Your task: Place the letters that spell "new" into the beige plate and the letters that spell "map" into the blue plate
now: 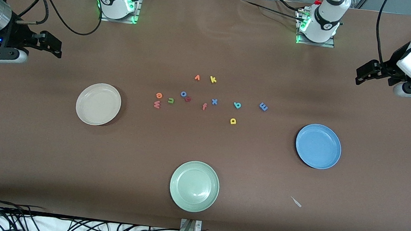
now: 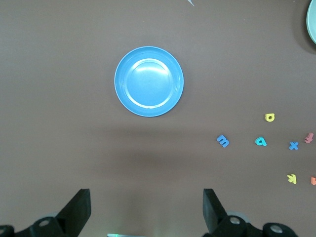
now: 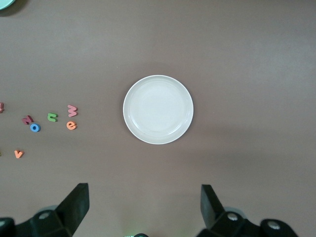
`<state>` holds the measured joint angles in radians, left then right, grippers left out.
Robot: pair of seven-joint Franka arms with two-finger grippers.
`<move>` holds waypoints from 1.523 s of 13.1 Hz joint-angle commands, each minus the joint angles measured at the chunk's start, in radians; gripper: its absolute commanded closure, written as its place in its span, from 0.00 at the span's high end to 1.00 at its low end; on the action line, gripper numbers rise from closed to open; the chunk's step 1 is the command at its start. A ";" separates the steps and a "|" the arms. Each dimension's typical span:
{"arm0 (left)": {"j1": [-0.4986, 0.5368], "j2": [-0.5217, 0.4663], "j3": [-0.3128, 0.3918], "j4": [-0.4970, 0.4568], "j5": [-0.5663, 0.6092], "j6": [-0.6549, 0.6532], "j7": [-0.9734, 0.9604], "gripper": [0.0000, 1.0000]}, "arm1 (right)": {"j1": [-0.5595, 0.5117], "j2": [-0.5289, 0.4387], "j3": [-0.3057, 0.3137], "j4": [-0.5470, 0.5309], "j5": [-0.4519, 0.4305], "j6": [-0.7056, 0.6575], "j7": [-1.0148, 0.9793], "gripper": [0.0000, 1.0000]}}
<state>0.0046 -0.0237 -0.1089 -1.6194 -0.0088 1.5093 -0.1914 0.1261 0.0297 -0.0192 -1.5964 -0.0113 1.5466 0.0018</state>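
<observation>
Nearest the camera lies the pale green plate [image 1: 194, 186], no target. Farther up, the blue plate [image 1: 318, 146] and beige plate [image 1: 98, 104] sit empty, with yellow "a" [image 1: 233, 121], teal "p" [image 1: 237, 105], blue "m" [image 1: 263, 106], "w" [image 1: 157, 105], "n" [image 1: 170, 100] and "e" [image 1: 159, 95] between them. Both the left claw [image 1: 364, 76] and right claw [image 1: 52, 45] hang wide open over the table's ends; descend squarely on one letter, clear of neighbours.

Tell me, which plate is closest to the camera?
The pale green plate. It sits lowest in the front view, nearer than the beige plate and the blue plate.
</observation>
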 commanded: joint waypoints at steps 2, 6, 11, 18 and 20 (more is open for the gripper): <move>0.005 -0.002 -0.005 0.016 -0.008 -0.021 0.015 1.00 | -0.013 -0.021 0.012 -0.039 -0.013 0.023 -0.013 1.00; 0.005 -0.004 -0.005 0.016 -0.008 -0.021 0.017 1.00 | -0.013 -0.022 0.010 -0.040 -0.013 0.026 -0.013 1.00; 0.005 -0.002 -0.005 0.016 -0.008 -0.021 0.017 1.00 | -0.013 -0.022 0.012 -0.048 -0.013 0.029 -0.013 1.00; 0.005 -0.002 -0.005 0.016 -0.008 -0.021 0.017 1.00 | -0.013 -0.024 0.010 -0.057 -0.013 0.036 -0.013 1.00; 0.005 -0.002 -0.005 0.016 -0.008 -0.021 0.015 1.00 | -0.013 -0.024 0.010 -0.057 -0.013 0.036 -0.013 1.00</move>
<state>0.0046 -0.0237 -0.1089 -1.6194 -0.0088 1.5086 -0.1914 0.1245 0.0299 -0.0192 -1.6251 -0.0116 1.5661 0.0018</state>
